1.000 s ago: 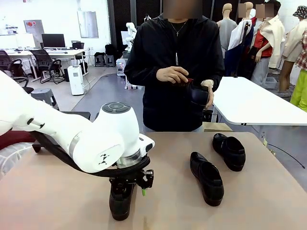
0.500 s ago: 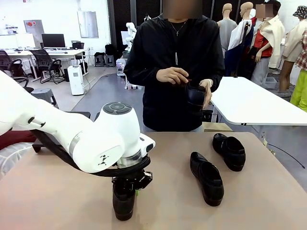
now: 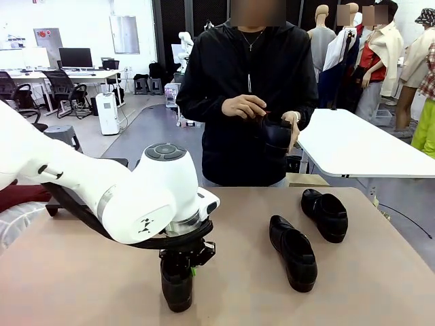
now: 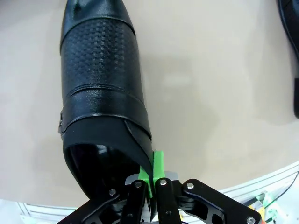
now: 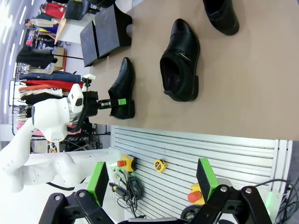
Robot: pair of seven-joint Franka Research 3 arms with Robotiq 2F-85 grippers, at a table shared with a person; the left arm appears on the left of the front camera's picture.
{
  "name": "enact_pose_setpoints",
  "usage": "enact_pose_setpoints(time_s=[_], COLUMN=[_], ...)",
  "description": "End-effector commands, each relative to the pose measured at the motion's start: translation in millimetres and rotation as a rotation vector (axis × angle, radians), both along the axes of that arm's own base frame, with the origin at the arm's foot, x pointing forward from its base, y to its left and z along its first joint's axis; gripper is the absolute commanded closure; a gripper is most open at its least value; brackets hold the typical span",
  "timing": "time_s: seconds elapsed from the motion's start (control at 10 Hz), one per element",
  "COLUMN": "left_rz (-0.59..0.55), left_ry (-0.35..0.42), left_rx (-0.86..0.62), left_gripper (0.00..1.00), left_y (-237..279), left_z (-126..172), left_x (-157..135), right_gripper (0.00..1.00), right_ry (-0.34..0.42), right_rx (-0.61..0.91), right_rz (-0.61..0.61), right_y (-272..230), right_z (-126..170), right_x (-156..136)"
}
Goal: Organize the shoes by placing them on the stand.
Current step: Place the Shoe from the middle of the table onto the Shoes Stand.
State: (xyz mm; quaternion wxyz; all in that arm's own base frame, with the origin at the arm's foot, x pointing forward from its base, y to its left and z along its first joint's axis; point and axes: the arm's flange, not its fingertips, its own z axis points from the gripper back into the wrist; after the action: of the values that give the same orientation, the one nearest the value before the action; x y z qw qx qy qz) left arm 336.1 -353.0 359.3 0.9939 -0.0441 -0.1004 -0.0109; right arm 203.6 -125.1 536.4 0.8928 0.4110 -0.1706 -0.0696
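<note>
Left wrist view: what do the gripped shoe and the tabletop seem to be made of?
The shoe looks like black leather, or a synthetic lookalike: it has a soft sheen, stitched seams and an embossed dimpled band across the top. The tabletop looks like smooth matte beige laminate or painted board: the colour is even, there is no grain, and reflections are faint and blurred.

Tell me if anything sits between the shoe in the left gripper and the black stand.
Nothing visible does. The left gripper pinches the heel rim of the shoe; in the right wrist view, bare table separates that shoe from the black stand. The two loose shoes lie off to the side.
</note>
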Motion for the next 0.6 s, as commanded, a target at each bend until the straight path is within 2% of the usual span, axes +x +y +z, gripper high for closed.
enact_pose_setpoints(time_s=[0.0, 0.1, 0.2, 0.4, 0.5], left_rz=[-0.039, -0.108, -0.139, -0.299, -0.232], left_ry=[-0.051, -0.097, -0.153, -0.242, -0.269], left_rx=[-0.044, -0.067, -0.03, 0.008, 0.058], left_gripper=[1.0, 1.0, 1.0, 1.0, 1.0], left_y=[10, 21, 35, 83, 122], left_z=[34, 64, 92, 138, 153], left_x=[-18, -39, -60, -92, -91], right_gripper=[0.0, 0.0, 0.0, 0.0, 0.0], right_ry=[-0.031, -0.031, -0.031, -0.031, -0.031], right_rx=[0.024, 0.024, 0.024, 0.024, 0.024], right_rz=[0.016, 0.016, 0.016, 0.016, 0.016], right_y=[0, 0, 0, 0, 0], right_z=[2, 2, 2, 2, 2], right_x=[0, 0, 0, 0, 0])
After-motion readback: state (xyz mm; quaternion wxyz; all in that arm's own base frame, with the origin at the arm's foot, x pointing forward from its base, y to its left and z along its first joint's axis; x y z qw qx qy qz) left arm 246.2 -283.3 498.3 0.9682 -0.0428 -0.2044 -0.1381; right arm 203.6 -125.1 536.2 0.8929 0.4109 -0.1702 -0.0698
